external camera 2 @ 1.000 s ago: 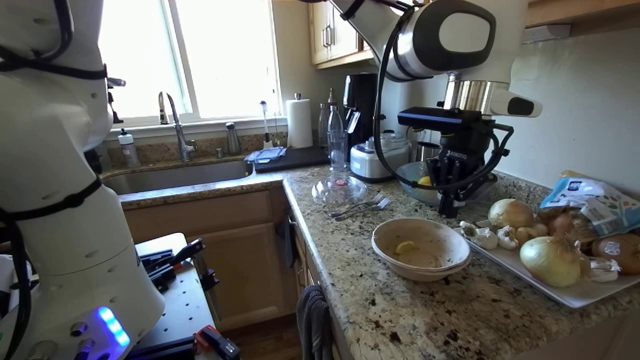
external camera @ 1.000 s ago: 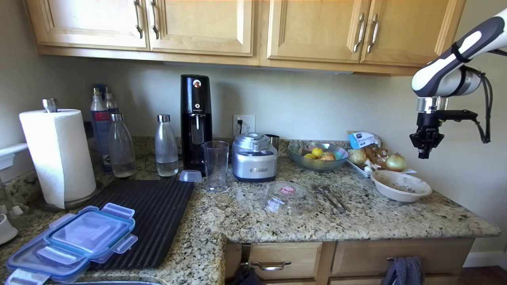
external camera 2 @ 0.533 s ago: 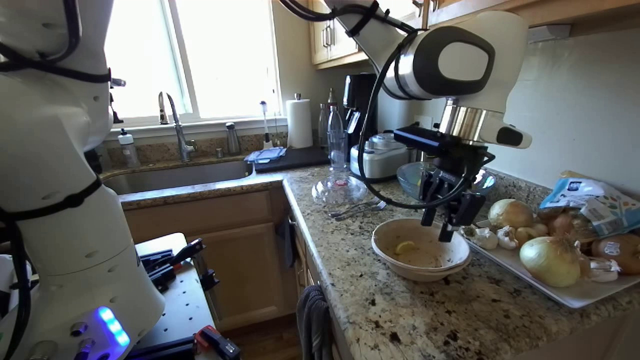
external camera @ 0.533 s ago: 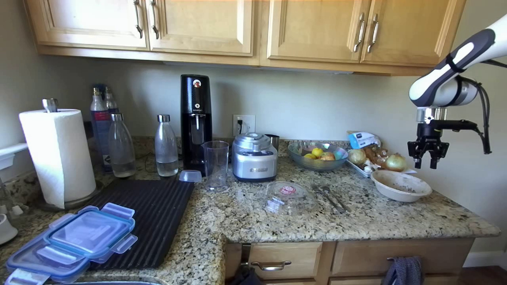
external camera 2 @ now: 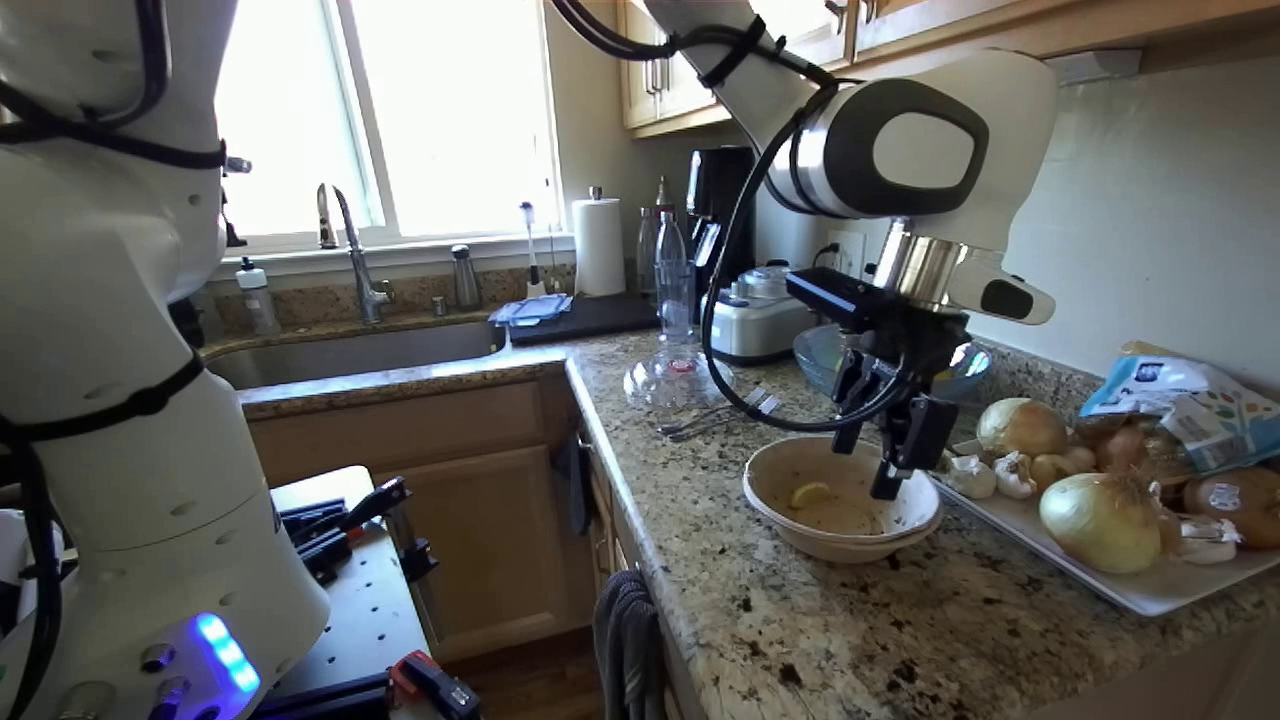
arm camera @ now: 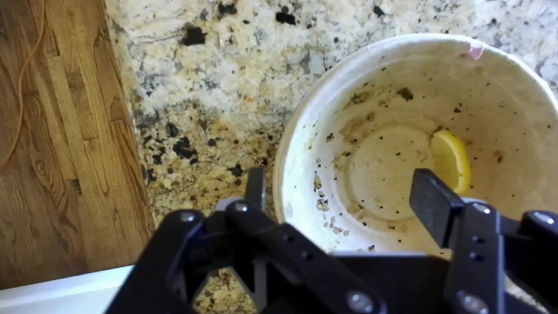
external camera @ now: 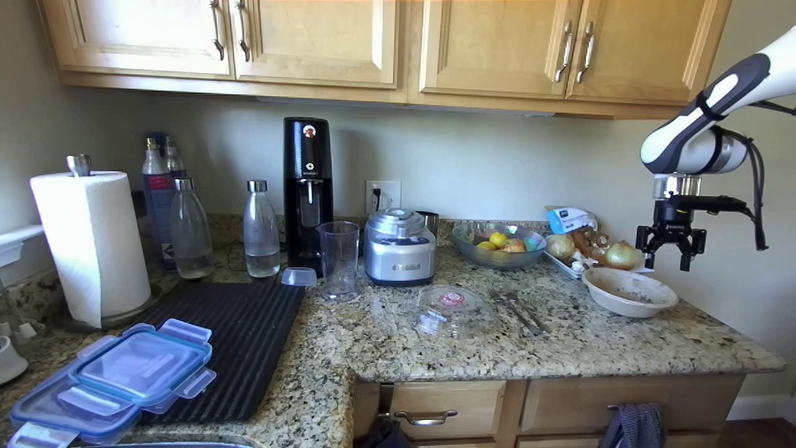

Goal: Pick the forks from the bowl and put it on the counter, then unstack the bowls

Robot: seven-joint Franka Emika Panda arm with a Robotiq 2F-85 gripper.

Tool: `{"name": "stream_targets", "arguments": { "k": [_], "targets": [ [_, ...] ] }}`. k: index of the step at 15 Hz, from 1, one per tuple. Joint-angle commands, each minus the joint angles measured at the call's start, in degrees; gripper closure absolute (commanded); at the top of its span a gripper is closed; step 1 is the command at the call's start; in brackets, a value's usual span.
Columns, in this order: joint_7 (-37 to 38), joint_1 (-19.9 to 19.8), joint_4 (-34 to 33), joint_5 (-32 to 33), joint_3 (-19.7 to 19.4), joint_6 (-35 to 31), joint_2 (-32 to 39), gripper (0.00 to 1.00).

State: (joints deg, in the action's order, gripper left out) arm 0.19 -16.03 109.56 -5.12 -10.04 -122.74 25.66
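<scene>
Wrist view: the gripper (arm camera: 338,192) has its jaws spread wide and holds nothing; one finger (arm camera: 256,187) appears over the tabletop (arm camera: 231,87) just outside the rim of the upper bowl (arm camera: 383,174), the other over its inside, where a yellow lemon wedge (arm camera: 451,161) and small dark bits (arm camera: 405,93) lie. In both exterior views the gripper hangs above the two off-white bowls (external camera 2: 850,552), nested one in the other. Two forks (external camera 2: 705,427) lie close together on the tabletop, apart from the bowls and near a clear plastic container (external camera 2: 678,382). A white tray (external camera 2: 1150,592) of onions (external camera 2: 1105,525) and garlic (external camera 2: 1013,475) is just beside the bowls.
</scene>
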Motion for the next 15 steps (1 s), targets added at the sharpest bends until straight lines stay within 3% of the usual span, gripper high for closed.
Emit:
{"name": "stream_targets", "arguments": {
  "k": [1, 2, 4, 10, 15],
  "targets": [
    [-0.1, 0.2, -0.2, -0.1, -0.3, 0.2, 0.1, 0.14],
    [-0.1, 0.2, -0.2, -0.1, -0.3, 0.2, 0.1, 0.04],
    [2.0, -0.1, 1.3, -2.2, -0.4, -2.4, -0.3, 0.0],
    [8.6, -1.1, 4.8, -11.7, -0.9, -4.0, -1.5, 0.0],
    [11.9, -1.3, 7.5, -15.7, -1.9, -7.1, -1.0, 0.0]
  ]
}}
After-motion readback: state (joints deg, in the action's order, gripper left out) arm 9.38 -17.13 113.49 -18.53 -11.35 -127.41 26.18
